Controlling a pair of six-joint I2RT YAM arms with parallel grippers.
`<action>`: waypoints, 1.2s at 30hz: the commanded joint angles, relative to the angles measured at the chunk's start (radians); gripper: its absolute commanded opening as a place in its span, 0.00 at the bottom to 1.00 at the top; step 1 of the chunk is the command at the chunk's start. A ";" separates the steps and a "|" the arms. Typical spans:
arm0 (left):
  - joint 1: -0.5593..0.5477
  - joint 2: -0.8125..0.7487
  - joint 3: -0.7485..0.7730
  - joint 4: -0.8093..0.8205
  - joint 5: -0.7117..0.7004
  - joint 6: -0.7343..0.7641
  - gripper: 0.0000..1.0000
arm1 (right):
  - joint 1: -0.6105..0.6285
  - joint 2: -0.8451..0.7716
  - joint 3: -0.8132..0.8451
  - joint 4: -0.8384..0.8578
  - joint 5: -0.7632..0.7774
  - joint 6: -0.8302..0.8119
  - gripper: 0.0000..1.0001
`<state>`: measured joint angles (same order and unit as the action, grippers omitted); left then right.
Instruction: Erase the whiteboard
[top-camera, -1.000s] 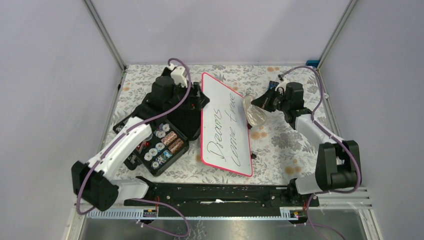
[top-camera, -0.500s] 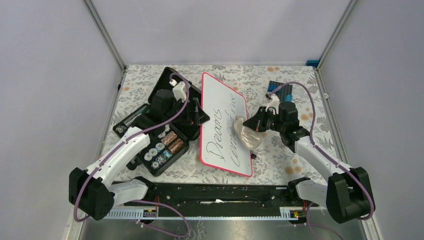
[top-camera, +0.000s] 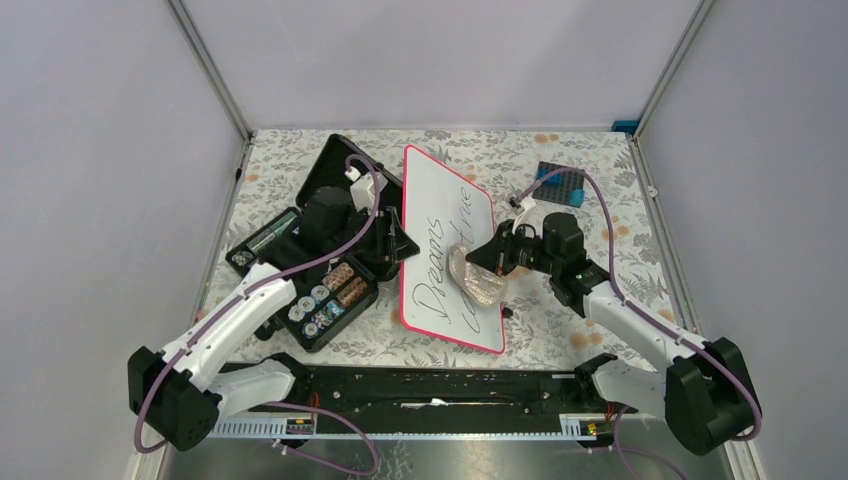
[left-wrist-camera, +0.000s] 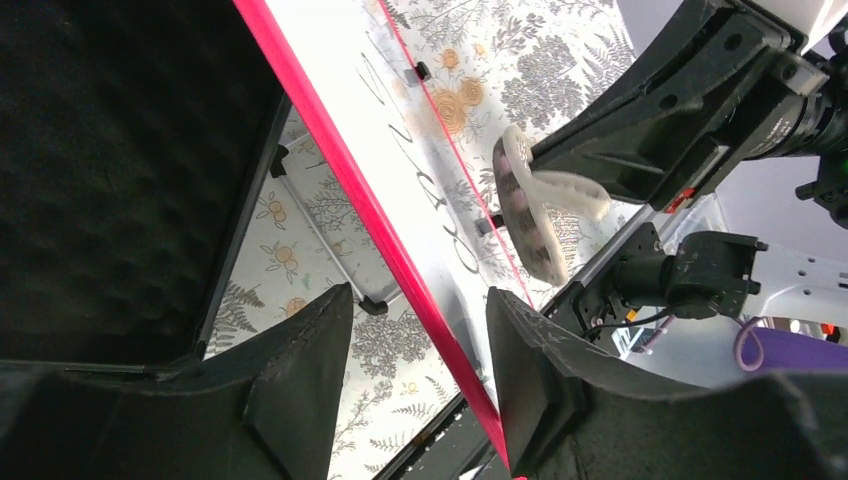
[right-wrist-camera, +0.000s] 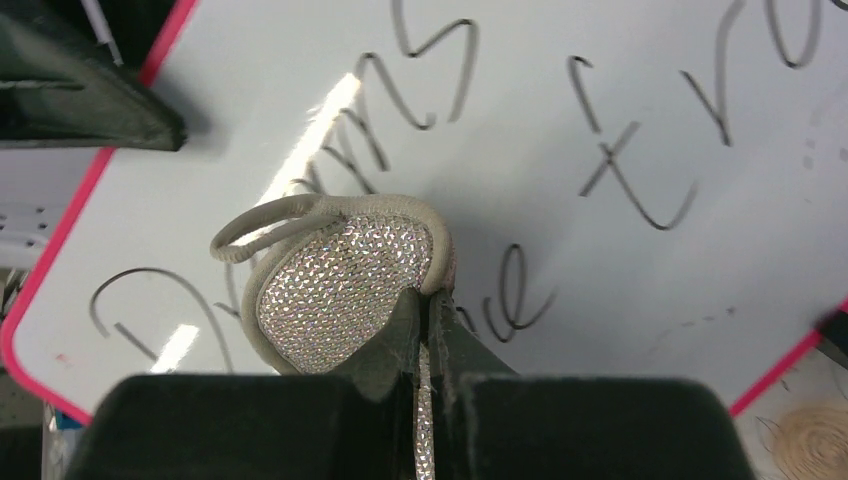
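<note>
On the desk (top-camera: 470, 145) the whiteboard (top-camera: 440, 190) lies between the two arms, its long axis running far to near, with black writing (right-wrist-camera: 612, 160) along that length. The right arm (top-camera: 620, 310) is nearer the work: its jaws are clamped on a glittery pad (top-camera: 474, 277) set mid-board, with writing lying both ways along the axis. The left arm (top-camera: 250, 305) holds its jaws open astride the left rim.
</note>
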<state>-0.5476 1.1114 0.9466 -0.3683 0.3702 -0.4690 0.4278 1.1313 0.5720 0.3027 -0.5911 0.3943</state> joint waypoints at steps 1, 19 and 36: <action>-0.018 -0.076 -0.017 -0.018 0.006 -0.014 0.54 | 0.061 -0.077 -0.012 0.120 -0.027 -0.052 0.00; -0.139 -0.004 0.026 -0.013 -0.121 -0.008 0.15 | 0.123 -0.097 0.006 0.094 0.017 -0.092 0.00; -0.224 -0.002 0.059 -0.013 -0.233 -0.054 0.00 | 0.387 -0.056 0.121 0.139 0.022 -0.139 0.00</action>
<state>-0.7181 1.0950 0.9833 -0.3992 0.1127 -0.5354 0.7479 1.0676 0.6365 0.3721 -0.5858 0.2848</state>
